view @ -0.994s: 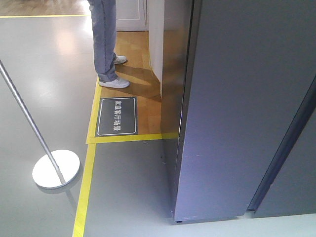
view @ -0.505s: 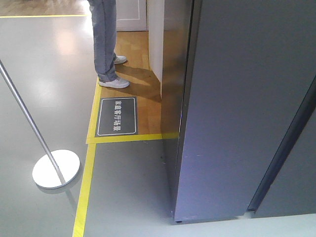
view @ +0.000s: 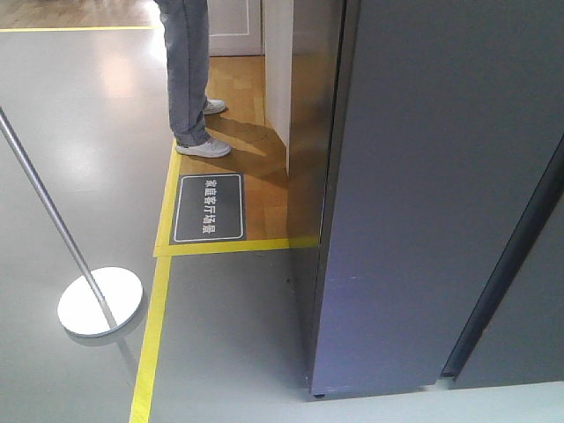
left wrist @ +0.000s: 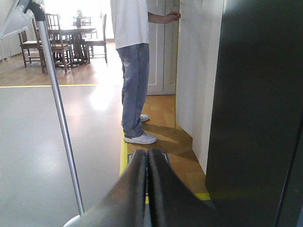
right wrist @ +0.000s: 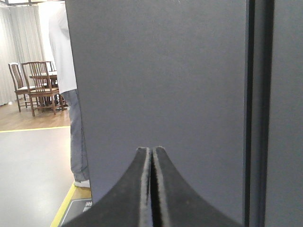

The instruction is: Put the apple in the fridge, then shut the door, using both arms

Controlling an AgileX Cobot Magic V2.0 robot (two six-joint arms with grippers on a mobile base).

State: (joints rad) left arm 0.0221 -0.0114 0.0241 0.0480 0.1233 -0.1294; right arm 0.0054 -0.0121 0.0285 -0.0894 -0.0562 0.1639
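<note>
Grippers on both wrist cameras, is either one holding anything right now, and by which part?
Nothing is held. The left gripper and the right gripper both have their black fingers pressed together with nothing between them. The apple is not in view.

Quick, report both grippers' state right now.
Left gripper: closed, fingers pressed together, holding nothing.
Right gripper: closed, fingers together, empty, facing the dark-grey door.
</note>
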